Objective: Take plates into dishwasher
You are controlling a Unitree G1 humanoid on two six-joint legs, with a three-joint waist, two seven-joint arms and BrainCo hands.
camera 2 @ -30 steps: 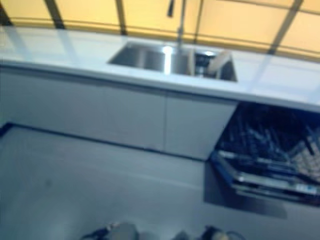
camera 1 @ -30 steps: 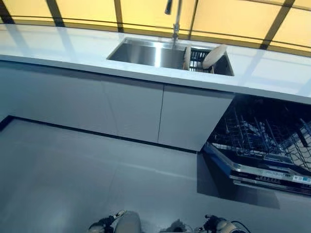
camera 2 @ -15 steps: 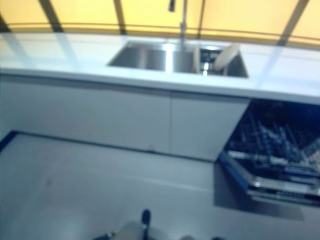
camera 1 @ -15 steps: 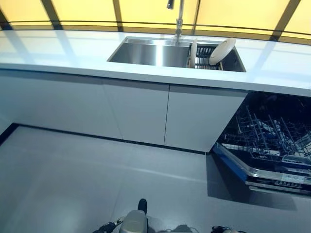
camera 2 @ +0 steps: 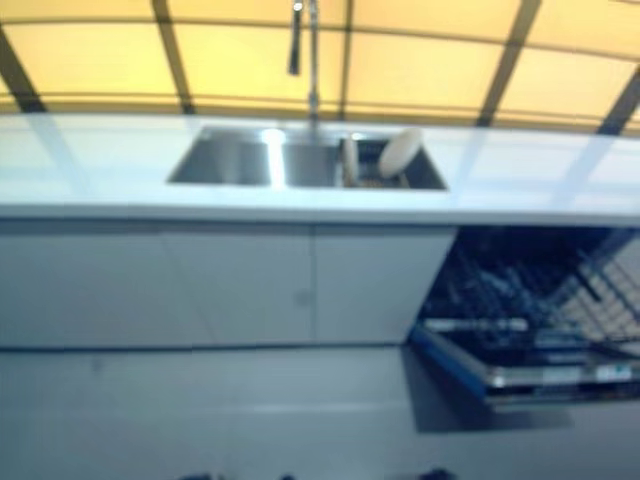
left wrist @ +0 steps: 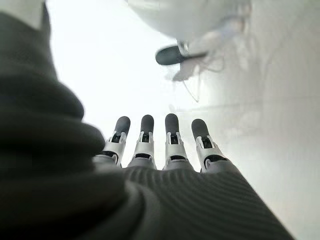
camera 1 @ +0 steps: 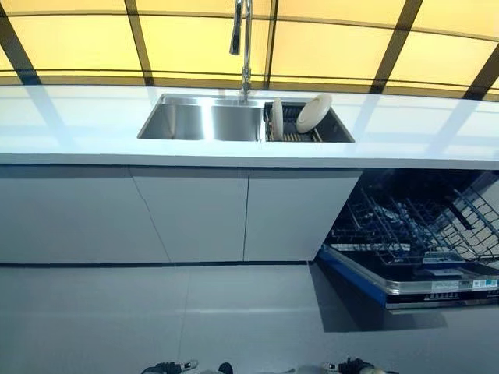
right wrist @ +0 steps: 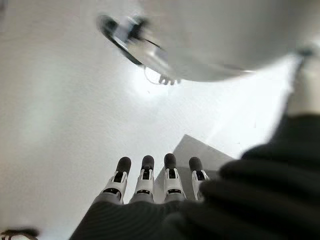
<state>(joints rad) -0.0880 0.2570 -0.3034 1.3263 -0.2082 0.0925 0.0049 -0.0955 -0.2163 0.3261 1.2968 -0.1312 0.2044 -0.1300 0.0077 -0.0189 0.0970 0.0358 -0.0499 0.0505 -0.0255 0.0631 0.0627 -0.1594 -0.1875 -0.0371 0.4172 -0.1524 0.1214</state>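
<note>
Two cream plates stand in a dark rack at the right end of the steel sink: one upright plate and one tilted plate. The dishwasher is open under the counter at the right, with its wire rack pulled out over the lowered door. My left hand hangs low over the floor, far from the plates, its fingers straight and holding nothing. My right hand hangs the same way, open and holding nothing.
A long white counter runs across the view, with a tall tap behind the sink and yellow window panels beyond. White cabinet doors stand below it. Grey floor lies between me and the cabinets.
The whole picture has shifted: the camera has swung, so the counter now runs square across and the sink sits further left. The plates and dishwasher have not moved.
</note>
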